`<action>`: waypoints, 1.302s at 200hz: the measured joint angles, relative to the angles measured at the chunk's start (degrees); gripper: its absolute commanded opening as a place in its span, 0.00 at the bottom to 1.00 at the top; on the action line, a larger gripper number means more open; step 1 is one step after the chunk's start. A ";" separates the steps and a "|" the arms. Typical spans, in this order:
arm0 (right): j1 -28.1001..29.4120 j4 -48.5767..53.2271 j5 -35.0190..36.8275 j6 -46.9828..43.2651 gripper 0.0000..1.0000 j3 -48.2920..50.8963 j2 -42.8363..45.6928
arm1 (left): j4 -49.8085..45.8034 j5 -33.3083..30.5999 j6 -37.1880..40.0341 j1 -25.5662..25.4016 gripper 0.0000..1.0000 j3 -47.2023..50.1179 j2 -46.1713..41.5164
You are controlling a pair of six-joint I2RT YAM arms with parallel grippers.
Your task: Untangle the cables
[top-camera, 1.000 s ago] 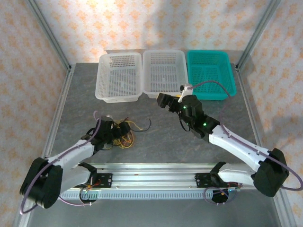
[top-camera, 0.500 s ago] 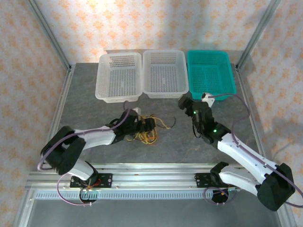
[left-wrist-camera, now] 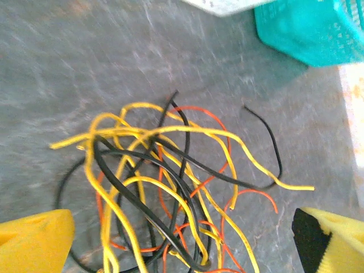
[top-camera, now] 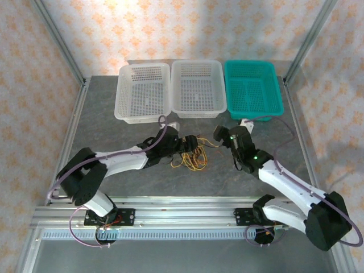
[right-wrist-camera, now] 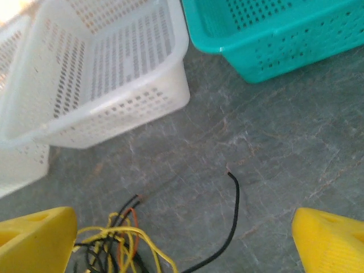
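Mottled grey tabletop [top-camera: 114,136] bears thin, curly yellow, black, orange cables [top-camera: 192,159], tangled.

Cream wallpaper printed with small orange floral diamonds is covering the back wall [top-camera: 187,28], the left wall [top-camera: 23,85] and the right wall [top-camera: 341,85], and a brighter patch of light [top-camera: 125,5] is glowing near the top of the back wall while the rest is sitting in soft, even lighting. Two slanting aluminium frame posts, the left post [top-camera: 60,40] and the right post [top-camera: 309,40], are marking the corners where the walls are meeting. A grey, stone-veined tabletop [top-camera: 114,136] is lying flat between them, with a slotted aluminium rail [top-camera: 187,205] running along its near edge.
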State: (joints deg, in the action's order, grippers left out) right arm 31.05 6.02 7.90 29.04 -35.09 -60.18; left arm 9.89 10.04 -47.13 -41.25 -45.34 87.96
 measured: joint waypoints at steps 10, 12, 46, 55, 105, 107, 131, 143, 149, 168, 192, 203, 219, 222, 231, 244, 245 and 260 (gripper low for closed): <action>-0.15 1.07 -1.57 -2.25 0.78 -1.11 -2.32 | -2.29 -2.69 0.66 0.00 0.99 0.00 -2.80; -0.15 1.42 -1.92 -2.67 0.76 -1.49 -2.91 | -2.80 -3.28 0.74 0.00 0.99 0.00 -3.34; -0.48 6.05 -8.48 -9.94 0.69 -10.19 -13.81 | -6.56 -8.96 2.97 0.04 0.99 0.00 -9.53; -0.48 6.95 -9.94 -11.63 0.66 -12.52 -16.79 | -6.69 -9.22 3.58 0.04 0.99 0.00 -9.88; -1.03 14.75 -14.23 -18.88 0.51 -21.05 -28.57 | -4.04 -7.26 5.22 0.55 0.99 0.00 -7.30; -1.09 15.17 -14.45 -18.78 0.50 -21.35 -28.87 | -3.98 -7.15 5.22 0.55 0.99 -0.02 -7.19; -1.64 18.53 -15.72 -20.90 0.50 -24.35 -32.33 | -2.54 -5.33 5.70 0.92 0.99 0.00 -5.81; -1.75 20.09 -16.24 -21.90 0.50 -25.53 -33.79 | -1.03 -4.31 6.21 1.14 0.99 0.39 -5.84; -1.75 20.68 -16.52 -22.32 0.50 -26.05 -34.40 | -0.17 -3.87 6.60 1.20 0.99 0.68 -5.84; -1.75 22.53 -17.03 -23.30 0.49 -27.67 -36.63 | 1.79 -1.86 7.48 2.10 0.99 1.99 -5.84; -1.75 24.13 -17.62 -23.87 0.45 -29.40 -38.95 | 2.73 0.22 8.85 3.61 0.99 3.45 -5.86; -1.75 24.70 -18.10 -23.78 0.44 -30.45 -40.28 | 2.80 1.22 9.81 4.26 0.99 3.87 -5.86; -1.75 25.31 -19.21 -23.82 0.43 -31.80 -41.90 | 2.82 2.16 11.21 5.01 0.99 4.35 -5.99; -1.75 25.40 -19.56 -23.76 0.43 -32.04 -42.16 | 2.82 2.32 11.47 5.11 0.99 4.48 -5.99; -1.75 25.70 -20.33 -23.78 0.43 -32.79 -42.91 | 2.82 3.02 12.26 5.57 0.99 4.94 -6.38; -1.75 26.05 -21.53 -23.80 0.44 -33.68 -43.85 | 2.97 3.61 12.96 6.27 0.99 5.79 -7.06; -1.75 26.10 -21.70 -23.82 0.44 -33.77 -43.95 | 2.99 3.67 13.00 6.38 0.99 5.90 -7.15; -1.75 26.80 -22.84 -24.22 0.46 -34.60 -44.72 | 3.58 4.33 13.22 7.21 0.99 7.10 -8.00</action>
State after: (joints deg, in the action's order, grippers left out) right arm 29.30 32.82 -14.94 4.82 -69.69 -104.90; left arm 13.47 14.37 -33.91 -34.04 -38.24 79.96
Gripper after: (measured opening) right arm 0.447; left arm 0.992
